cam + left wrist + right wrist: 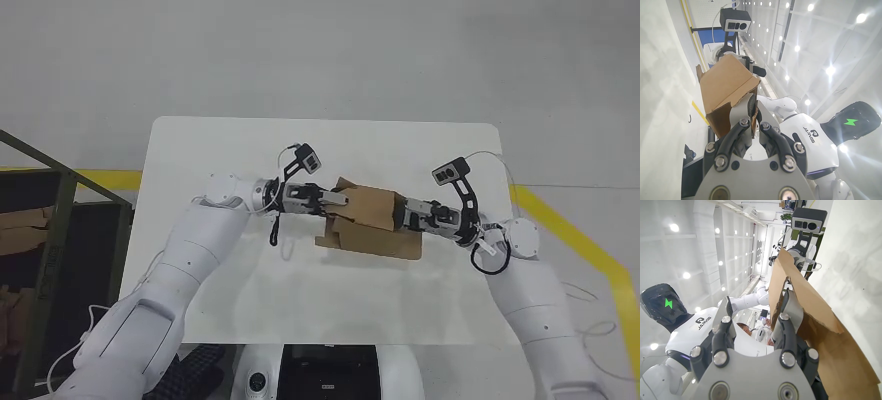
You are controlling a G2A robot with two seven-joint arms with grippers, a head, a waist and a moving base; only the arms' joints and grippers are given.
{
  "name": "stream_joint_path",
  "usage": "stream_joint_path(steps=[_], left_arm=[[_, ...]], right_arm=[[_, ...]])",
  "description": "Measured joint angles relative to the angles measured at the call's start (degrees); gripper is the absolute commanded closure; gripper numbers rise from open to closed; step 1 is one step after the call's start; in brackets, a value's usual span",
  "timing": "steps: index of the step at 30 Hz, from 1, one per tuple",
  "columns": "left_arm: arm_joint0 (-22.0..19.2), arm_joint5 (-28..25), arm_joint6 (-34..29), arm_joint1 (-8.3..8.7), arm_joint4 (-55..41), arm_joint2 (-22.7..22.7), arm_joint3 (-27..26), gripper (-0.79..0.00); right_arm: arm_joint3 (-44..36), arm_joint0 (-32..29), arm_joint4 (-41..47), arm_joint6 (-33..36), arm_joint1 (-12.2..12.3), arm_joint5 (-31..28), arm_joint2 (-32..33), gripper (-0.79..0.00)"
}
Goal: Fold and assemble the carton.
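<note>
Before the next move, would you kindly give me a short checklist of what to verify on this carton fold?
1. Grip of the left pincer on a carton flap: ok, shut on it.
2. Grip of the right pincer on the carton: not ok, it is open, one finger against the cardboard.
3. The carton is over the table: ok.
4. The carton touches the table: cannot tell.
5. Flaps folded shut: not ok, they stand loose.

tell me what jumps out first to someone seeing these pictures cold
A brown carton, partly folded, spans the gap between both arms over the middle of the white table. The left pincer is shut on a ragged flap at one end. The right pincer stands open at the other end, straddling the cardboard edge.
</note>
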Motion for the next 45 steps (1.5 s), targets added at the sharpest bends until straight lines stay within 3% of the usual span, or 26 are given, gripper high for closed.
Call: stream_joint_path(steps=[21,31,37,39,40,41,45], left_arm=[[-0.63,-0.59,0.60,-0.34,0.15,1.05,0.64,0.000],[-0.65,-0.49,0.49,-0.37,0.04,1.14,0.51,0.000],[-0.68,-0.57,0.57,-0.35,0.25,1.14,0.47,-0.012],[-0.60,-0.20,0.19,-0.32,0.06,1.14,-0.08,-0.357],[-0.49,0.03,-0.04,-0.30,-0.23,1.09,-0.36,-0.730],[-0.38,0.17,-0.18,-0.26,-0.44,0.97,-0.55,-0.785],[0.12,0.17,-0.18,0.05,-1.38,-0.16,-0.74,-0.785]], right_arm=[[1.60,1.66,-1.74,-1.46,0.29,-1.46,-4.04,-0.237],[2.13,2.15,-1.74,-2.16,0.42,-2.16,-5.58,0.000],[2.42,2.50,-1.84,-2.41,0.60,-2.40,-6.00,0.000],[2.52,2.64,-1.83,-2.50,0.66,-2.49,-6.11,0.000],[2.56,2.72,-1.82,-2.51,0.69,-2.51,-6.14,0.000],[2.60,2.81,-1.80,-2.52,0.72,-2.51,-6.16,0.000],[2.81,3.23,-1.51,-2.38,0.93,-2.38,-5.96,0.000]])
